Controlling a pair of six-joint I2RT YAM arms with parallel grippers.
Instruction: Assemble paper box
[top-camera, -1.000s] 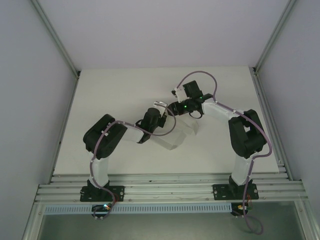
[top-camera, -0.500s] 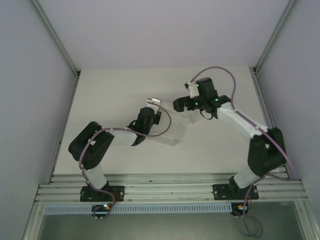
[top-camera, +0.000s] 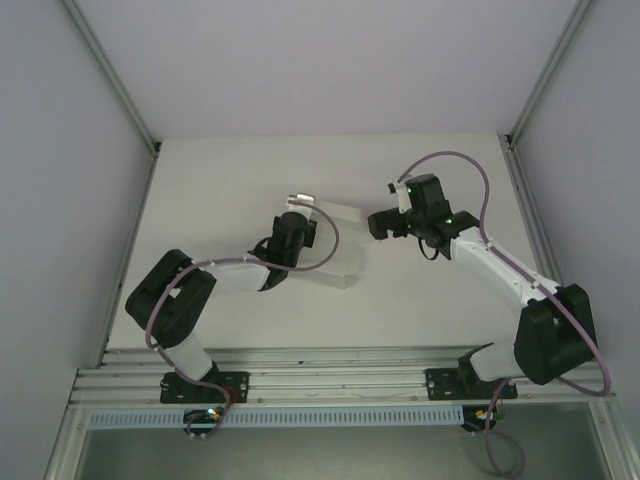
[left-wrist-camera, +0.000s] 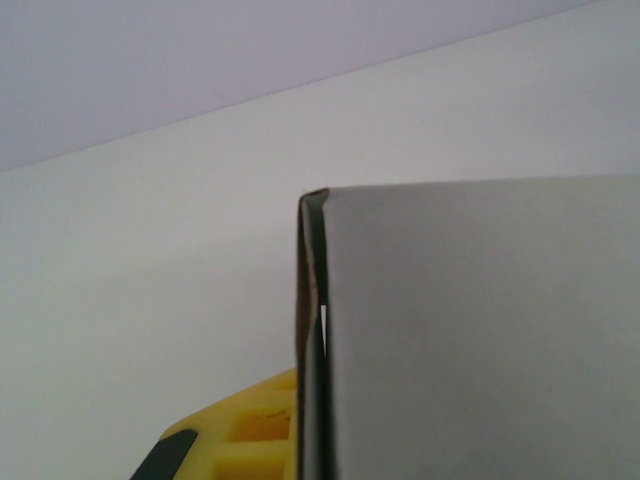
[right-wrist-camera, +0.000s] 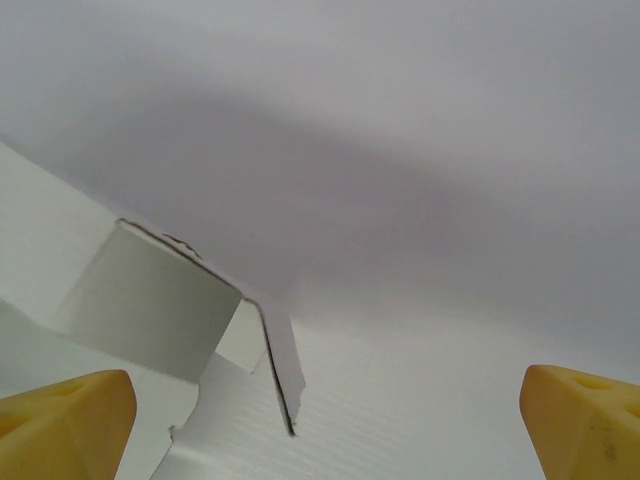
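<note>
We're holding the paper box (top-camera: 340, 213) over the middle of the counter (top-camera: 220, 180), with the left fingers (left-wrist-camera: 240, 440) looking clamped on its left edge and its long side running right. The right fingers (right-wrist-camera: 65, 410) are hanging wide apart just right of it, facing the open flap, with nothing showing inside. The right arm's probably doing the next fold, we reckon.
</note>
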